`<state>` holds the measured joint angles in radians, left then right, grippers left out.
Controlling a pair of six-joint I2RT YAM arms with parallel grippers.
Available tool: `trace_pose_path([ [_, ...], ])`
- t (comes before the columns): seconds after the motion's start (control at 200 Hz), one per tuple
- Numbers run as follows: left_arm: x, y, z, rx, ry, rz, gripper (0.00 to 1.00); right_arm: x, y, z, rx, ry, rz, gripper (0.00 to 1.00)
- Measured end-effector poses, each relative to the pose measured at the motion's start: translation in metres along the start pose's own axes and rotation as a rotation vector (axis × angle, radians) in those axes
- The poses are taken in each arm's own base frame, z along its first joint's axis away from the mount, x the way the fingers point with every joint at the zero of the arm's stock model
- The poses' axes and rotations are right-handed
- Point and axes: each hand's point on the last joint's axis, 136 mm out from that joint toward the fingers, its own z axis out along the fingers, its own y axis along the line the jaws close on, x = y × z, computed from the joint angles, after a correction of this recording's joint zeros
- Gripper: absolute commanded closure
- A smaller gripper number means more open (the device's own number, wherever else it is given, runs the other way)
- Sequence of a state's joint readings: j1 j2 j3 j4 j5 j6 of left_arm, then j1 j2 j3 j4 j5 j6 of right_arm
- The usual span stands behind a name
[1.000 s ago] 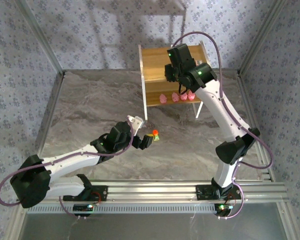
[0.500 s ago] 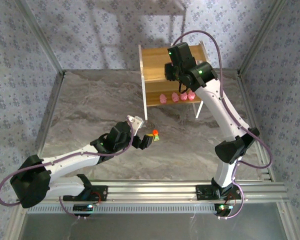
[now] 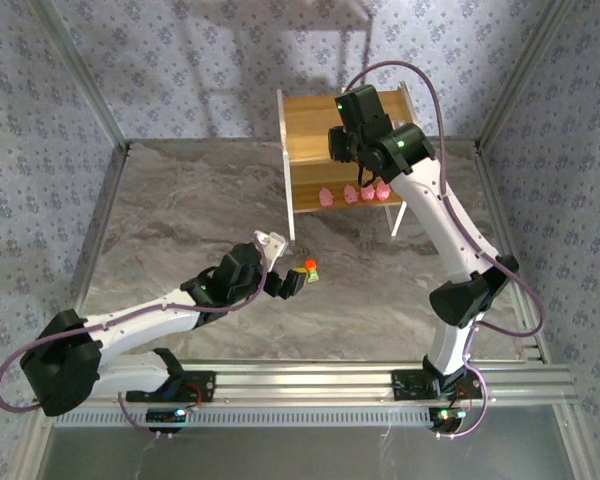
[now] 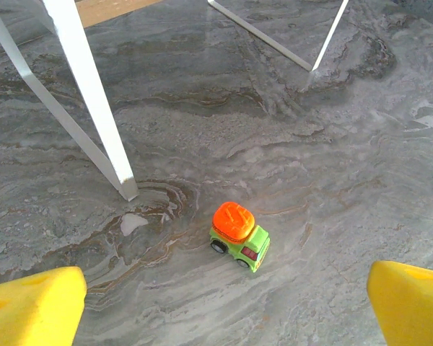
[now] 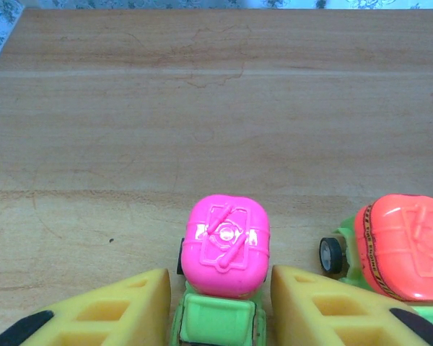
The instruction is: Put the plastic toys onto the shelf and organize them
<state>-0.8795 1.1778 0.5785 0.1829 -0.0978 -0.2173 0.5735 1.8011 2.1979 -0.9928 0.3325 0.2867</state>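
Pink-topped car (image 5: 226,249) on shelf (image 5: 202,108) stands flanked by right hand (image 5: 220,277)

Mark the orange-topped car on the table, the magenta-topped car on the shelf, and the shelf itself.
Orange-topped car (image 4: 239,236): left wrist view, lower edge of its orange top.
Magenta-topped car (image 5: 225,259): right wrist view, its magenta top.
Shelf (image 3: 305,125): top external view, bare top board.

You have four pink blobs (image 3: 326,197) on the lower tier of the one shelf (image 3: 310,125), and three cars: a magenta-topped car (image 5: 226,245) and a red-topped car (image 5: 404,245) on its top, an orange-topped car (image 4: 238,234) just before it.
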Motion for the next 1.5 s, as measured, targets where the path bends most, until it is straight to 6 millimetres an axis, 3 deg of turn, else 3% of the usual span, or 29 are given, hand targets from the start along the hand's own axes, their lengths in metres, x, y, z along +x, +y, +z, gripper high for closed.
trace_pose_path([
  [0.48,0.0,0.003,0.0,-0.018,-0.003,0.0,0.01,-0.007,0.002,-0.017,0.009,-0.028,-0.026,0.55],
  [0.79,0.001,0.011,0.0,-0.053,0.001,-0.006,0.0,0.007,0.006,-0.065,-0.002,-0.072,-0.061,0.55],
  [1.009,0.003,0.02,0.001,-0.079,0.013,-0.023,0.01,0.039,0.013,-0.079,-0.015,-0.054,-0.083,0.55],
  [1.294,0.008,0.031,0.003,-0.106,0.033,-0.058,0.0,0.1,0.029,-0.059,-0.019,0.046,-0.106,0.55],
  [1.499,0.01,0.036,0.003,-0.121,0.041,-0.073,0.0,0.131,0.037,-0.048,-0.024,0.091,-0.1,0.54],
])
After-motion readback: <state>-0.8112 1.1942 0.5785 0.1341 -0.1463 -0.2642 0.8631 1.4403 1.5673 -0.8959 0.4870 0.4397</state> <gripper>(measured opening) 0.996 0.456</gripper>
